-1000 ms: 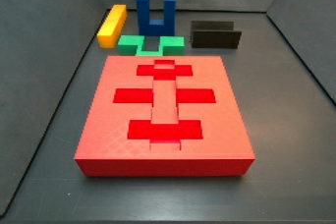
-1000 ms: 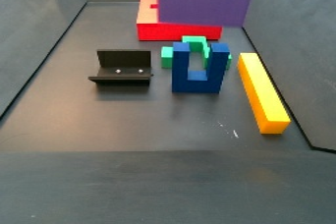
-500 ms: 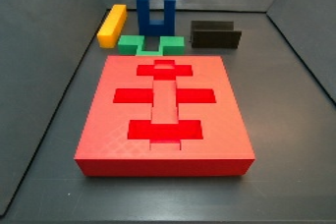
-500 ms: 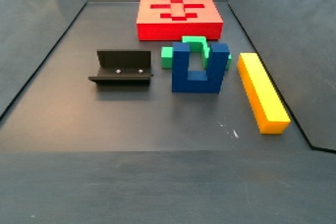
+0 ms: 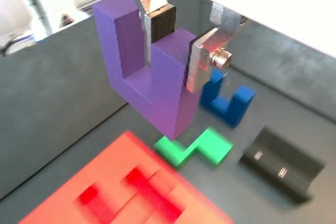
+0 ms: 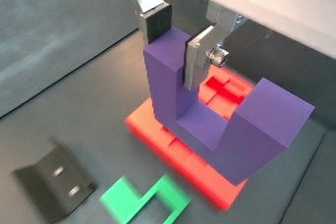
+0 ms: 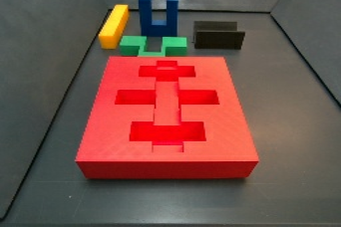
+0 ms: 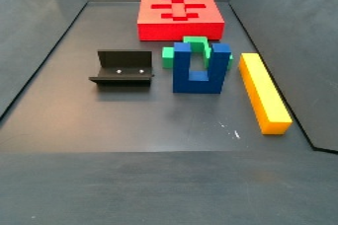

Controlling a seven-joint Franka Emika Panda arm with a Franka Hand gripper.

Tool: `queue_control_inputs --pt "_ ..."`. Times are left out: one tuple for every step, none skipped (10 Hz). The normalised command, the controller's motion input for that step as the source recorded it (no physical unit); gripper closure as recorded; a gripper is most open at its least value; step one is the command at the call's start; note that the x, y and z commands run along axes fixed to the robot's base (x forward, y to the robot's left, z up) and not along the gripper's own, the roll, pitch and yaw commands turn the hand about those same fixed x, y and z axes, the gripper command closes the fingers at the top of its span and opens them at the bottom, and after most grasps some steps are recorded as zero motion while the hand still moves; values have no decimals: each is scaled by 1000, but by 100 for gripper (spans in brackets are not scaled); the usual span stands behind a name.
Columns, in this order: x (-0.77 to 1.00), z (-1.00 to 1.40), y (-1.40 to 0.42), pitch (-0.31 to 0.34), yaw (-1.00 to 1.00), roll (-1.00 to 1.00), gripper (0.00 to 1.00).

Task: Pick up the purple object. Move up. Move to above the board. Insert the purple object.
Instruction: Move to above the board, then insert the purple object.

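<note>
The purple object [image 5: 138,71] is a violet U-shaped block and hangs in my gripper [image 5: 171,71]. The gripper is shut on one prong, with a silver finger on each side of it. It also shows in a wrist view [image 6: 197,100], gripped by the gripper [image 6: 174,61]. The red board [image 6: 157,135] lies below the block in that view, and off to one side in a wrist view [image 5: 92,184]. In both side views the board [image 7: 120,131] [image 8: 152,17] lies bare. The gripper and the purple object are out of both side views.
A blue U-shaped block [image 7: 160,17] [image 8: 199,68] stands near a green piece [image 7: 154,44] [image 8: 195,46] beyond the board's end. A yellow bar [image 7: 114,25] [image 8: 264,91] lies beside them. The dark fixture [image 7: 220,35] [image 8: 123,68] stands on the blue block's other side. Grey walls ring the floor.
One second ago the purple object showed at the top of a side view over the board. It has since moved out of that view. Nothing else has moved.
</note>
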Motion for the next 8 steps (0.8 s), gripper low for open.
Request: queue_control_inputs --pt "-127 197 -1400 58 6 -4 100" --pt "-32 114 -717 91 5 13 100" --pt "26 69 -376 116 7 7 100" --pt "44 47 -224 124 7 6 100" --pt "0 -20 0 0 0 0 100" --pt "20 -240 -14 0 0 27 100" --pt "283 -500 -180 0 97 136 100" --pt "129 -663 -394 -130 277 203 100"
